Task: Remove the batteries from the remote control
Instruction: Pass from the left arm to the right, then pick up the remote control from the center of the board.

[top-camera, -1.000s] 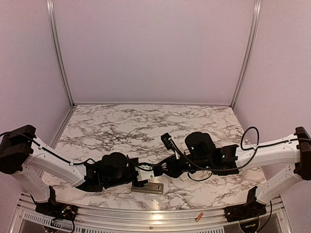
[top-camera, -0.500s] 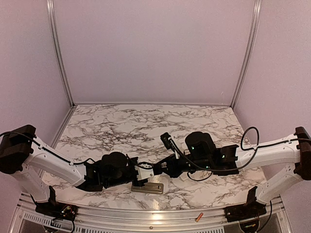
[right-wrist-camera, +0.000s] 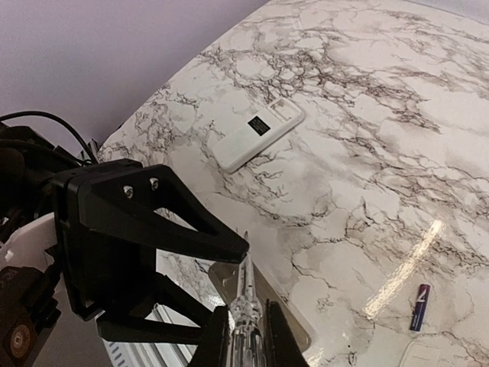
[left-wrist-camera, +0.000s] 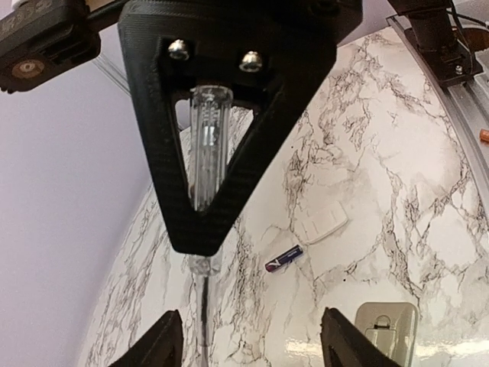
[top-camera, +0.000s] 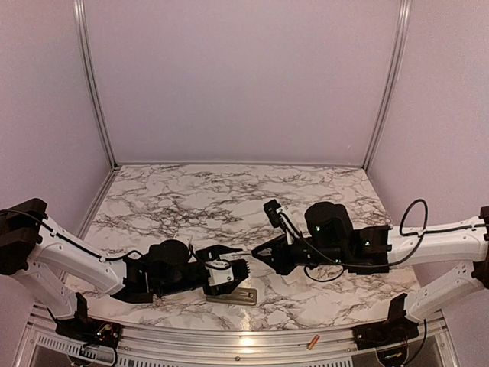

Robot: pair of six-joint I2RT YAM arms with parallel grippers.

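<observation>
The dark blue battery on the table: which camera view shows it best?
Left wrist view: the battery lies whole near the centre, label visible, beside the white cover. The right wrist view shows the battery near the bottom right corner. The top view does not show it.

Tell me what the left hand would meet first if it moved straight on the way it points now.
Most likely the clear tool that the shut right hand holds. Its end lies between the fingers of the open left hand. Depth is hard to judge.
</observation>
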